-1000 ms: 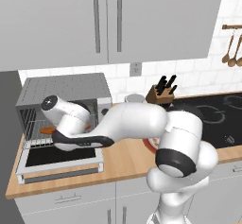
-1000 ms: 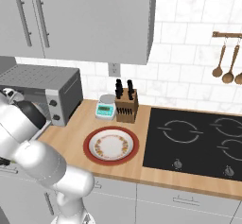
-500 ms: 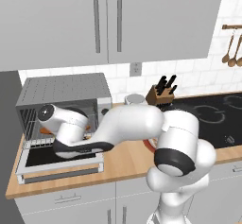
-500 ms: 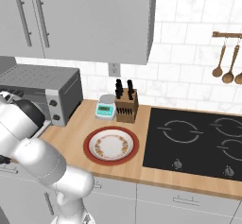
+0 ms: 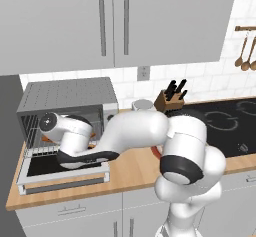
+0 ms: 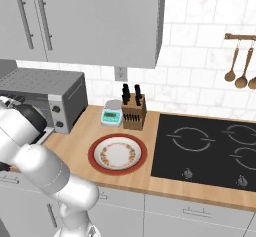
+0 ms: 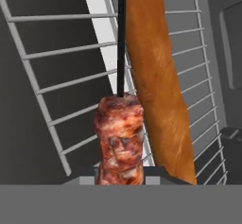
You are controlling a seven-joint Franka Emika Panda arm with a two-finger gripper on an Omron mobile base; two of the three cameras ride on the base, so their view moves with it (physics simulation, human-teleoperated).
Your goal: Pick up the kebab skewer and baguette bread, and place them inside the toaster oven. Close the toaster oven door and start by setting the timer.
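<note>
The hand [image 7: 121, 178] is closed on the kebab skewer [image 7: 120, 138], gripping its meat end inside the toaster oven [image 5: 67, 98]. Just beside the skewer, the baguette bread [image 7: 158, 81] lies on the wire rack [image 7: 56, 83] ahead of the hand. The toaster oven door [image 5: 60, 173] hangs open below.

Arm stretched far to its left, hand low.
The white arm bends at the elbow and reaches sideways; the gripper [image 7: 121, 178] has its jaws closed on the kebab skewer [image 7: 119, 138], gripping the meat end.
</note>
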